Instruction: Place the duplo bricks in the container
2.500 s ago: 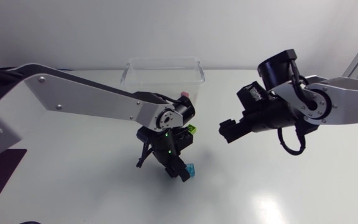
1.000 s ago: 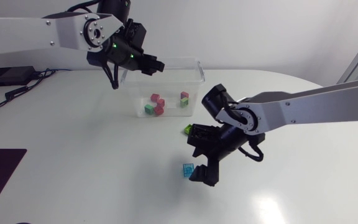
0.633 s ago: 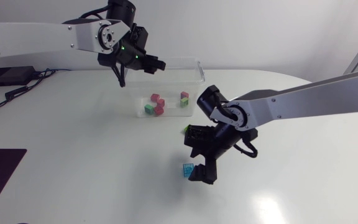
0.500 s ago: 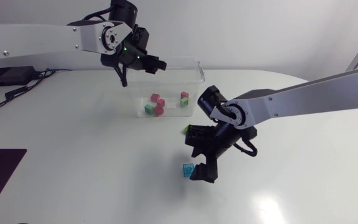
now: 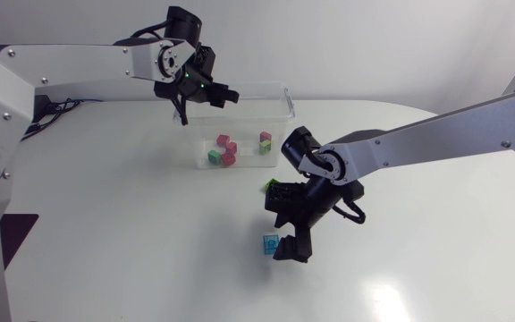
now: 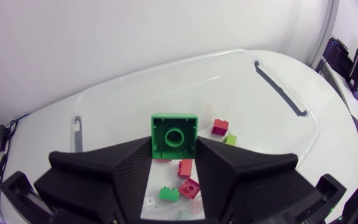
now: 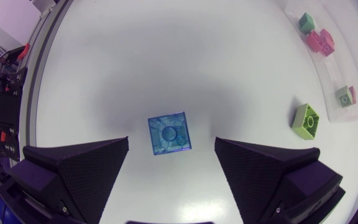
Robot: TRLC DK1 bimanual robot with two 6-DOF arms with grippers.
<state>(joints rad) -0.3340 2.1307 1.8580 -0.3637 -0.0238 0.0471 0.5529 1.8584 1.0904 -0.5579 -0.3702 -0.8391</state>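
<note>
Progress: my left pincer (image 6: 174, 149), clamped on green brick (image 6: 174, 134), has moved from mid-table to over container (image 6: 278, 93); release looks next. My right pincer (image 7: 171, 142) has dropped, fingers spread, astride blue brick (image 7: 169, 133) on table (image 5: 105, 224); lime brick (image 7: 307, 120) waits near container wall.

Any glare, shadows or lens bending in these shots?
Head view: a bright glare patch on the bare table. Right wrist view: a soft grey shadow surrounds the blue brick, and the fisheye curves the table edge. Left wrist view: the container rim bows behind the green brick.
</note>
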